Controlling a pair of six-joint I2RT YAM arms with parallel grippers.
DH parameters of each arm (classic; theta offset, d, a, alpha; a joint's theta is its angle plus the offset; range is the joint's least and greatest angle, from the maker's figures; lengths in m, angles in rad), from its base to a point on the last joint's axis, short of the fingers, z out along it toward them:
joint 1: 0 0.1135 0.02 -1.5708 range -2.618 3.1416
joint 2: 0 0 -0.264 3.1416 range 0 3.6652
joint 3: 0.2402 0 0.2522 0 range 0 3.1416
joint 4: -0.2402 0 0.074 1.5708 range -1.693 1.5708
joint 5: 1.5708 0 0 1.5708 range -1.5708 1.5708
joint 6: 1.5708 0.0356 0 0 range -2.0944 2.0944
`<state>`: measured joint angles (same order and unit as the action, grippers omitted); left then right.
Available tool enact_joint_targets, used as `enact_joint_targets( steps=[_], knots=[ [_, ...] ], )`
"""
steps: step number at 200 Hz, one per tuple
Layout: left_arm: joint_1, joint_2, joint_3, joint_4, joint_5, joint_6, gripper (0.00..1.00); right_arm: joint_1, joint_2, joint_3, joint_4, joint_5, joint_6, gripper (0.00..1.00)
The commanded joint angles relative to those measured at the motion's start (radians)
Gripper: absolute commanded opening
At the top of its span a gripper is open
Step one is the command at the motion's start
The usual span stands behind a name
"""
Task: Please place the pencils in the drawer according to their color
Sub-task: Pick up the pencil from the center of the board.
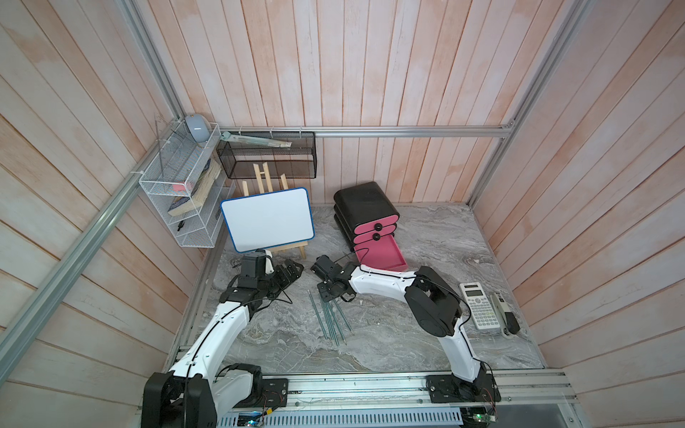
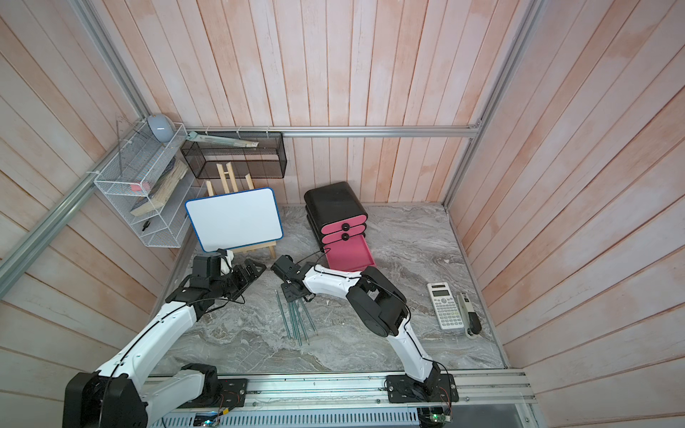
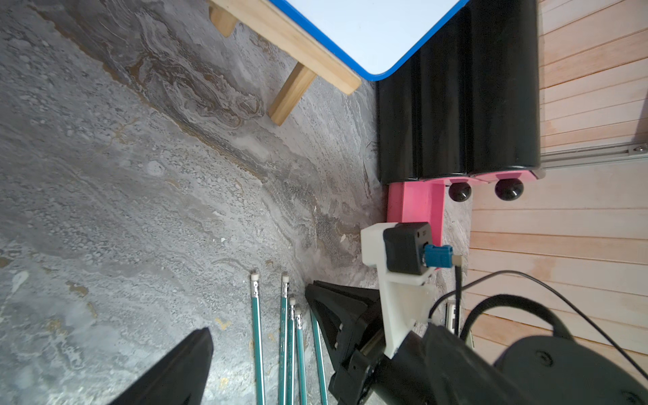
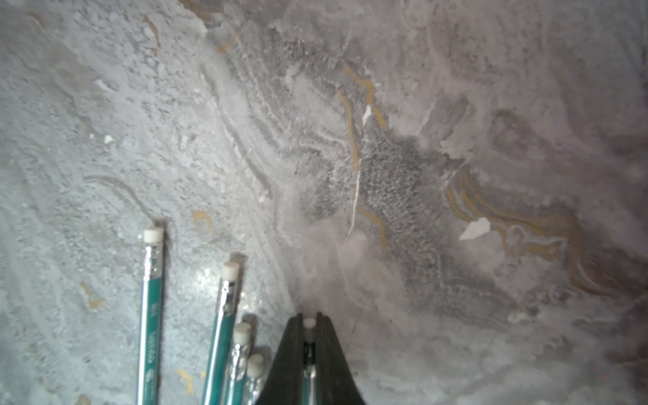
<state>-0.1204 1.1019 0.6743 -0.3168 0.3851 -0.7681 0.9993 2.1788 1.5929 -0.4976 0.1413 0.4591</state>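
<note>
My left end effector [image 1: 293, 270] hovers open above the grey marble desk [image 1: 407, 344]. Four teal-green pencils [image 4: 150, 315] lie mid-desk. Beside them, my right end effector [image 4: 308, 317] pinches a fifth teal-green pencil [image 4: 308, 350] at its eraser end. By the rear edge, the black rounded cabinet [image 1: 365, 202] has its bottom pink drawer [image 1: 385, 255] pulled out.

Entry: my two arms, seated on the front rail [image 1: 370, 385].
Left arm [image 1: 224, 326] and right arm [image 1: 381, 281], both above the rail: white link shells, black joint housings, thin black cables along each. Black base plates [image 1: 444, 389] with small screws sit on the rail. Farthest from the rail, my right gripper [image 4: 308, 321]: black wedge fingers [image 4: 280, 368], white camera bracket [image 3: 396, 298], black module, teal plug [image 3: 438, 255].
</note>
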Motion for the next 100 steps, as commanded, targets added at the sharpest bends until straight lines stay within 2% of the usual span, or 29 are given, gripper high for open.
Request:
enact_joint_targets(
  steps=[1, 56, 100],
  knots=[
    [0.004, -0.015, -0.013, 0.009, 0.002, 0.011, 1.00, 0.001, 0.019, -0.012, -0.048, 0.020, -0.004, 0.00],
    [-0.005, -0.010, 0.000, -0.002, 0.022, 0.028, 0.99, -0.041, -0.106, -0.071, 0.005, 0.005, 0.016, 0.00],
    [-0.081, 0.012, 0.024, 0.001, -0.004, 0.017, 1.00, -0.099, -0.228, -0.146, 0.065, -0.048, 0.048, 0.00]
  ],
)
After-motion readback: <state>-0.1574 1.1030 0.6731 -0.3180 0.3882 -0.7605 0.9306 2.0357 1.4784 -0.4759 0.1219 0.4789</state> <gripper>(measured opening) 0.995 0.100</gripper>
